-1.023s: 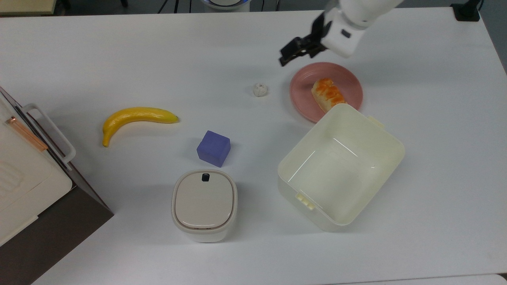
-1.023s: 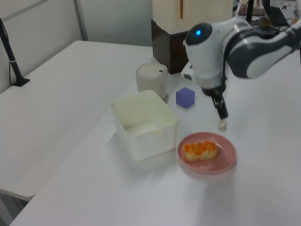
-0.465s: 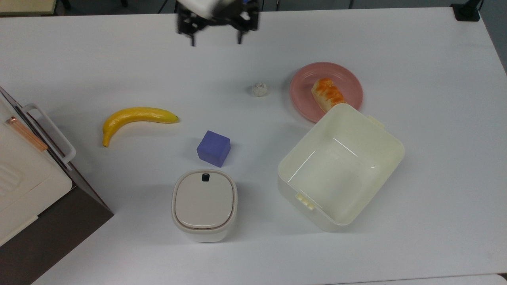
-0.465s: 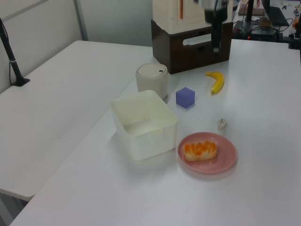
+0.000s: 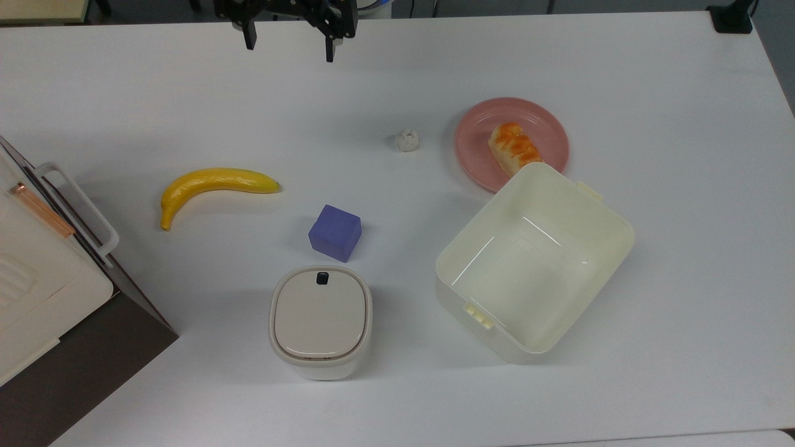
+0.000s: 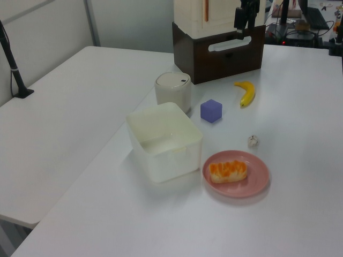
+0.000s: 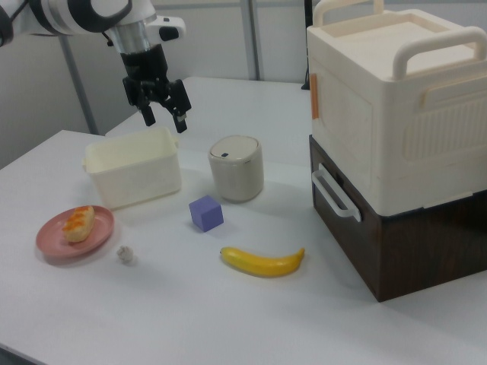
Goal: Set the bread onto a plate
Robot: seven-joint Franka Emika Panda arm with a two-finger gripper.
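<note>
In the top view, going left to right across the white surface (image 5: 652,74): a large cream box on a dark brown base (image 5: 37,292) sits at the top view's left edge, its handle facing the open area. Next comes a yellow banana (image 5: 211,184), lying flat and well apart from everything else. A purple cube (image 5: 335,232) stands just above a round-cornered cream canister with a closed lid (image 5: 320,320); a small dark mark sits at the lid's edge, and no writing on it can be read. A tiny white lumpy ball (image 5: 407,140) lies near the plate's left side, not touching it.

The plate (image 5: 478,127) is pink and round, and the bread (image 5: 514,148) rests on it, its orange-brown top up, angled toward the top view's lower right. A big cream square tub (image 5: 534,264), open and with nothing inside, stands at the plate's lower edge; its near corner covers part of the plate rim and the end of the loaf in the top view. In the left view tub and plate stand side by side.

The claw (image 5: 288,37) hangs at the top edge of the top view, over the far side of the surface and well apart from the plate. Its two black fingers (image 5: 329,43) point down and are spread wide, with nothing between them. In the right view the arm (image 7: 84,14) reaches in from the right view's upper left, the claw above the tub's far side.
</note>
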